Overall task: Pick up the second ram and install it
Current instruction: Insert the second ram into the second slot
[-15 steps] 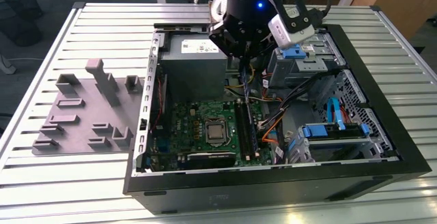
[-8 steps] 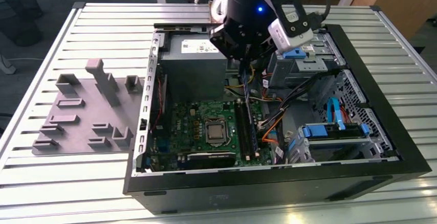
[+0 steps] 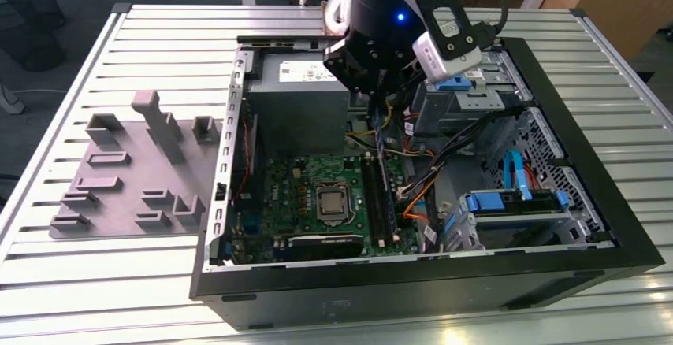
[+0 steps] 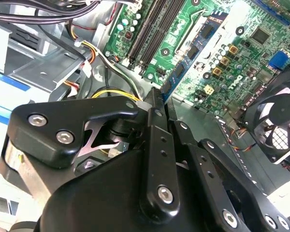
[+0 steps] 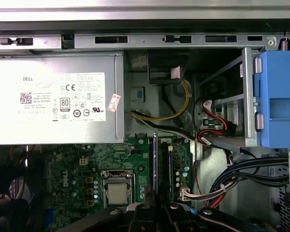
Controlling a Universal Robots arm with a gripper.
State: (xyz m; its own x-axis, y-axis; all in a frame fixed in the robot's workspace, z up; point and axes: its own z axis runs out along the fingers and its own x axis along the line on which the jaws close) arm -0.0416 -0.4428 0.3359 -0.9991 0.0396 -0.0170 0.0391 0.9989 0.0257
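Note:
My gripper [image 3: 377, 102] hangs inside the open computer case, above the far end of the green motherboard [image 3: 305, 195]. It is shut on the second ram [image 4: 193, 50], a thin blue-green stick with black chips that sticks out from the closed fingertips [image 4: 157, 96]. In the first wrist view the second ram [image 5: 155, 164] shows edge-on as a thin blue line, beside the long black slots [image 5: 165, 164] and lined up with their length. The gripper [image 5: 157, 207] holds it above the board; I cannot tell whether it touches a slot. The slots [image 4: 150, 29] lie past the ram's tip.
A grey power supply [image 3: 299, 101] sits close on the exterior view's left of the gripper. Cable bundles [image 5: 232, 179] and blue drive caddies [image 3: 505, 203] fill the case's right side. A fan [image 4: 280, 125] sits by the board. A grey parts fixture [image 3: 137, 172] lies outside the case.

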